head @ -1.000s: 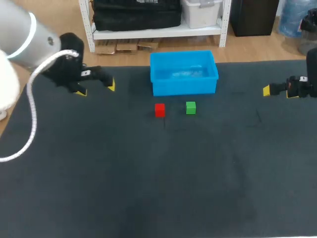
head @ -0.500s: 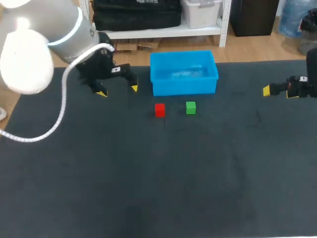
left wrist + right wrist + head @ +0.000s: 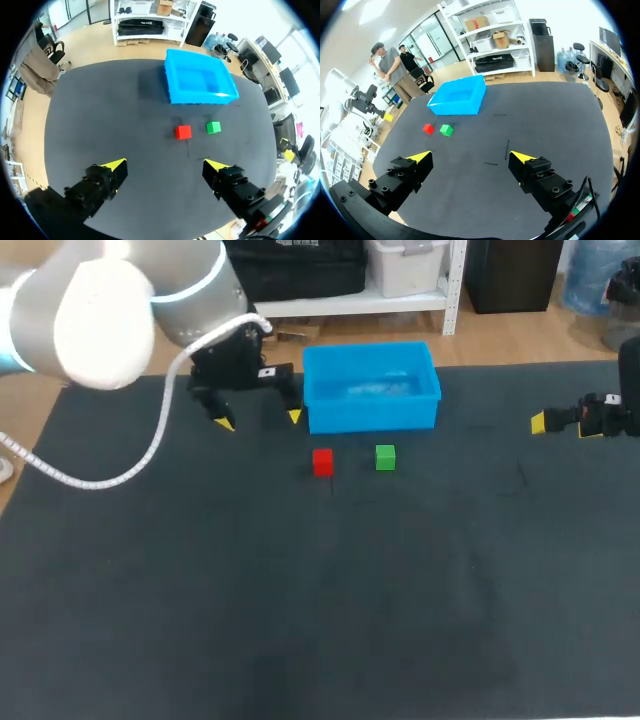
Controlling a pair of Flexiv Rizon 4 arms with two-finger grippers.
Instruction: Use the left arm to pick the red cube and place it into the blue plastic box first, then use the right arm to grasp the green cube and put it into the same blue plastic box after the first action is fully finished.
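Left gripper (image 3: 259,420) hovers off the blue plastic box's (image 3: 370,418) 9 o'clock side, fingers spread wide, nothing between them. The red cube (image 3: 322,461) sits on the tabletop (image 3: 300,620) at roughly 4 o'clock from that gripper, close by. From the left wrist it shows ahead of the fingers, nearly centred on the gap.

The green cube (image 3: 385,457) is at the red one's 3 o'clock, near but apart, and the box lies just beyond both. The right gripper (image 3: 562,425) is parked far out at 3 o'clock, fingers apart and empty.

The left arm is clearly nearer, so I'd judge a short slide towards 4 o'clock, then a drop onto red. It's a cube, so there's no long axis to fuss over.
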